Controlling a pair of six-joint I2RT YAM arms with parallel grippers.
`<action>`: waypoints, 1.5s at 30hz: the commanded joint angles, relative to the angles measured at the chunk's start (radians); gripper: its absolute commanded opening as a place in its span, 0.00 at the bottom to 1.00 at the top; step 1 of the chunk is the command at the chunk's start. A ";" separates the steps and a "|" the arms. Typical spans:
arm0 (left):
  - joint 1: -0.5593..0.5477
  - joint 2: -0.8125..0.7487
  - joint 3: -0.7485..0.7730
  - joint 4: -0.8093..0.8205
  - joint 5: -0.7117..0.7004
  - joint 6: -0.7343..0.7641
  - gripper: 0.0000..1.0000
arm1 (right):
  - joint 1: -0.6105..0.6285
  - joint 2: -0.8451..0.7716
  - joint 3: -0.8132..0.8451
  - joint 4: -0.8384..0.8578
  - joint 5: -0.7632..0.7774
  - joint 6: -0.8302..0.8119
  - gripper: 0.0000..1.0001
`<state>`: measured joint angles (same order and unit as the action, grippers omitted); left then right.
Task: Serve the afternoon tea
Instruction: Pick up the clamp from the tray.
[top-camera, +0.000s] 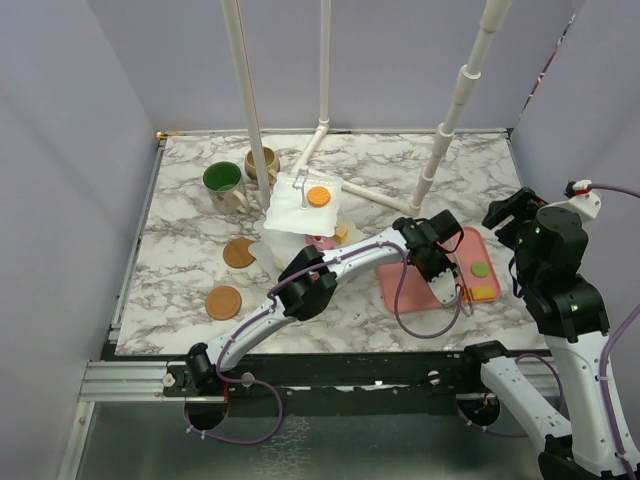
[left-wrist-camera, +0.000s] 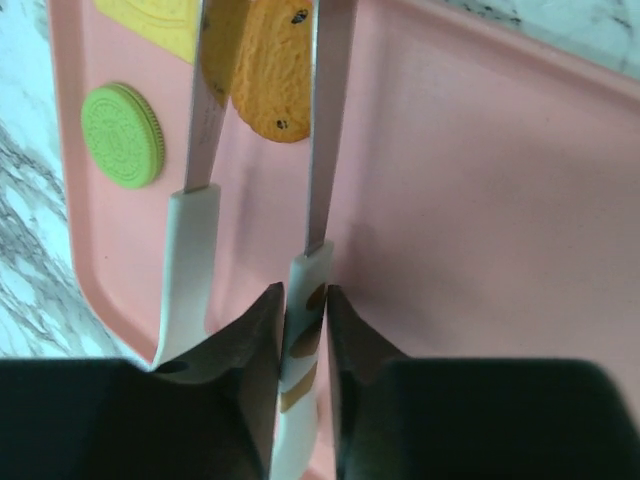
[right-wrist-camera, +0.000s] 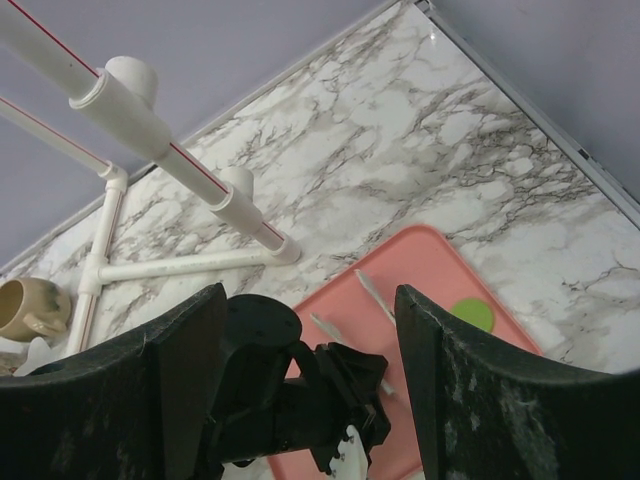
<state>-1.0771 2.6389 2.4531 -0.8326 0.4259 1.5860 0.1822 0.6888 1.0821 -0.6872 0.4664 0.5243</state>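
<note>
Left wrist view: left hand (left-wrist-camera: 302, 296) closing on one handle of tongs (left-wrist-camera: 325, 150) pointing lengthwise straight ahead, orange biscuit (left-wrist-camera: 270, 85) between their tips.

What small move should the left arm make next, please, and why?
Probably squeeze the left tool slightly to grip the one tong handle, then lift the tongs away from the orange biscuit. The tong blades straddle that biscuit over the pink tray, though whether they touch it yet is unclear.
</note>
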 joint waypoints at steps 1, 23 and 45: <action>-0.009 -0.043 -0.051 -0.060 -0.004 0.026 0.18 | -0.001 0.006 0.012 -0.013 -0.022 0.008 0.73; 0.066 -0.484 -0.286 0.143 0.346 -0.768 0.00 | 0.000 -0.008 0.171 0.173 -0.369 -0.185 0.93; 0.140 -1.001 -0.566 0.444 0.553 -1.323 0.00 | -0.001 0.050 0.489 0.135 -1.022 -0.330 1.00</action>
<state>-0.9543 1.7687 1.9610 -0.4725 0.9188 0.3756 0.1822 0.7284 1.5555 -0.5175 -0.4747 0.2390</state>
